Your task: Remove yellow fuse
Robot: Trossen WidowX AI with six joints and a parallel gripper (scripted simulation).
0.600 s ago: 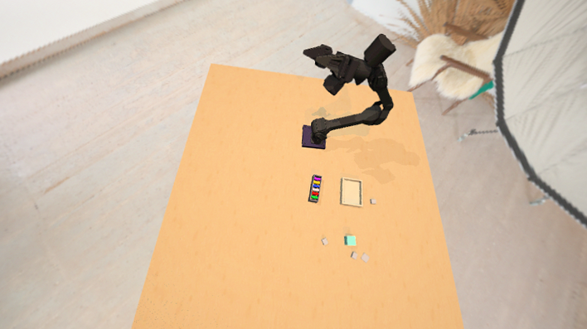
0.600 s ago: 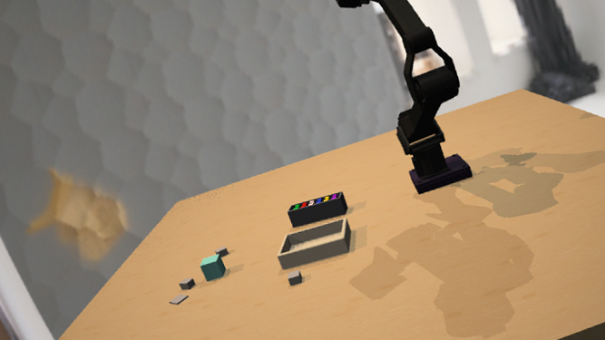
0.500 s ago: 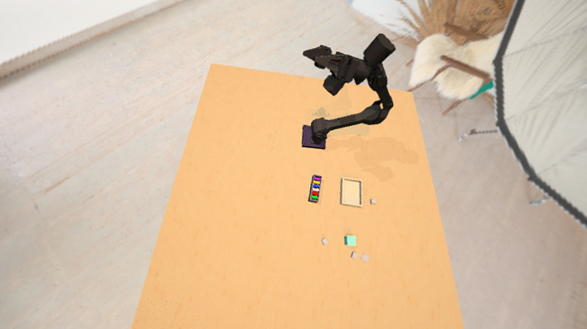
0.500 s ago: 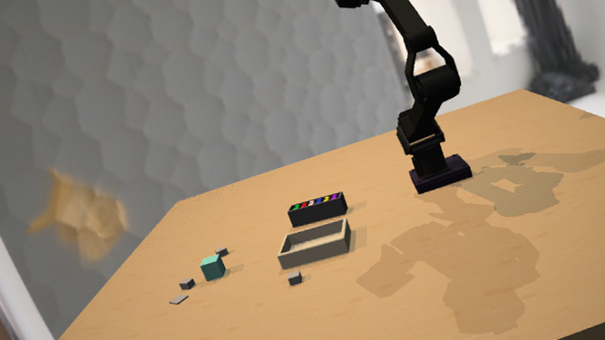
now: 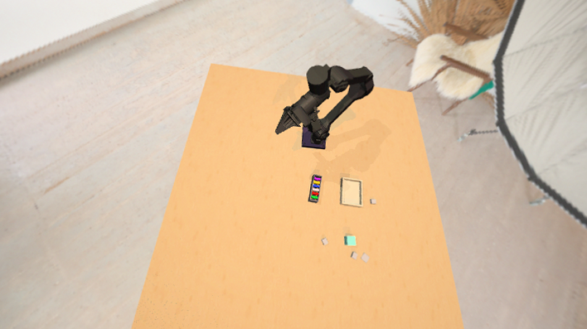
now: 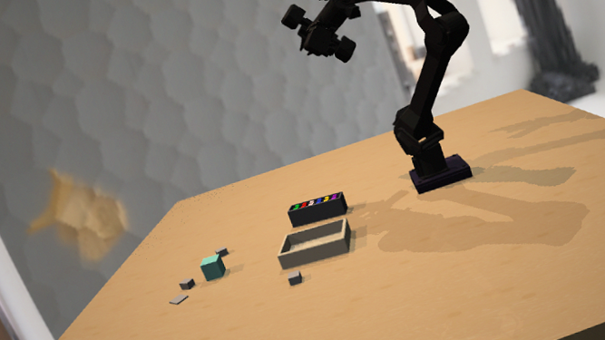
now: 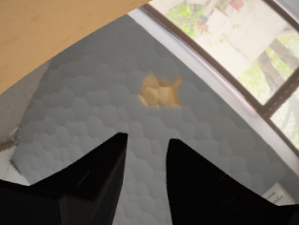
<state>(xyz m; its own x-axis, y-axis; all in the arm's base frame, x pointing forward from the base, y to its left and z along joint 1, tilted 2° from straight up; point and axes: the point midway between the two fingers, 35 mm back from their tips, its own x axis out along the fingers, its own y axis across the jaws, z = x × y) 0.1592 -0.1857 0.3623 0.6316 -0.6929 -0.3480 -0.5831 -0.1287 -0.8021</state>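
Beyond the table edge (image 7: 76, 20), narrowly parted fingers show wall and a window.

Bright daylight, soft shadows (blurry backgrounds).

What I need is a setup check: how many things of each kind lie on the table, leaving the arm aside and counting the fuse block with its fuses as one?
Fuse block: 1
Tray: 1
Teal cube: 1
Small grey blocks: 4
Total: 7
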